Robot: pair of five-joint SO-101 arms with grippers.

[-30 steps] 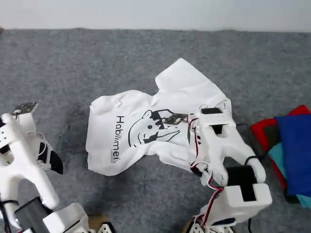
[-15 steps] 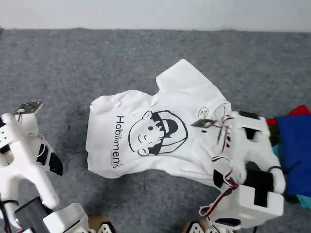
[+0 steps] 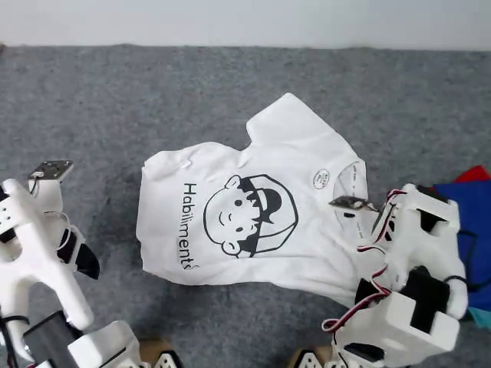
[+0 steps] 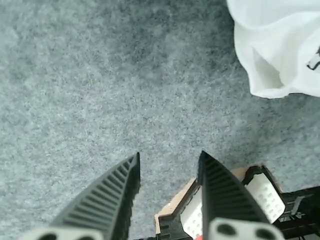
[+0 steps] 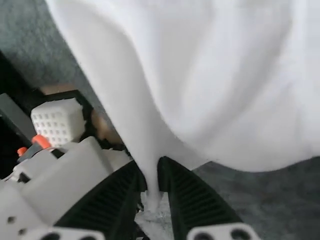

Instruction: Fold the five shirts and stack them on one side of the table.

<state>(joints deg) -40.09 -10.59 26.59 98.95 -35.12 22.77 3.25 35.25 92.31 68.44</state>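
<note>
right fingers (image 5: pixel 125 200): almost closed, pinching a thin fold of the white shirt (image 5: pixel 210 75) between the tips; the cloth rises from the pinch and spreads wide.
left fingers (image 4: pixel 110 200): spread apart with nothing between them, above bare grey counter (image 4: pixel 100 75), well apart from the shirt's nearest corner (image 4: pixel 270 65).
counter (image 3: pixel 115 100): grey and carpet-like, running back to a pale wall (image 3: pixel 245 19).
white shirt (image 3: pixel 307 146): near the middle of the counter, opened out fairly flat, print side up. A cartoon face with lettering beside it shows. One sleeve points toward the wall, and the neck end lies toward the coloured pile.
right arm (image 3: pixel 410 268): white, over the shirt's near corner on the neck side, between the shirt and the pile.
left arm (image 3: pixel 38 238): white, at the opposite near corner, clear of the shirt.
coloured pile (image 3: pixel 472 215): folded shirts at the counter's edge, blue on top, red and teal beneath, partly hidden by the right arm.
</note>
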